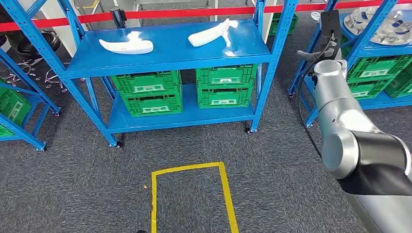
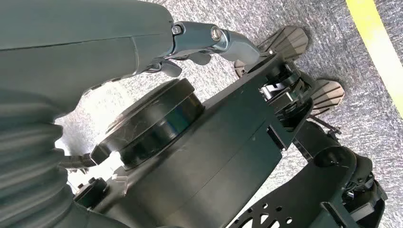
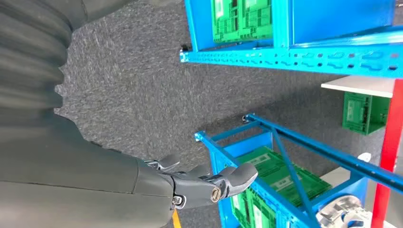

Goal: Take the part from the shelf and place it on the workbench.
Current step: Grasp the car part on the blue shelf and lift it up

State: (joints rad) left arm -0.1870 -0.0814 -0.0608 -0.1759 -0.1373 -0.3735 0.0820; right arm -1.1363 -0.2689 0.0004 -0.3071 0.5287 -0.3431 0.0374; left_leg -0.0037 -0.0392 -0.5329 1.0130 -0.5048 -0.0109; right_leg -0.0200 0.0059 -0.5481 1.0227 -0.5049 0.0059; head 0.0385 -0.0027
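Grey carpet [image 1: 73, 184] covers the floor, with a yellow tape rectangle [image 1: 192, 194] marked on it in front of the blue shelf [image 1: 170, 51]. On the shelf's top board lie two white parts: one part [image 1: 127, 45] toward the left end, the other part [image 1: 212, 33] toward the right end, well apart from each other. Green crates [image 1: 184, 92] stand stacked in pairs on the shelf's lower board. A second blue rack [image 1: 374, 48] stands to the right of the shelf, holding more green crates and a silver disc [image 1: 384, 24] on top. The right hand [image 1: 318, 51] is raised beside the shelf's right post, fingers [image 3: 233, 178] loosely extended and apart, holding nothing. The left hand [image 2: 209, 45] hangs over the carpet, fingers slack and holding nothing.
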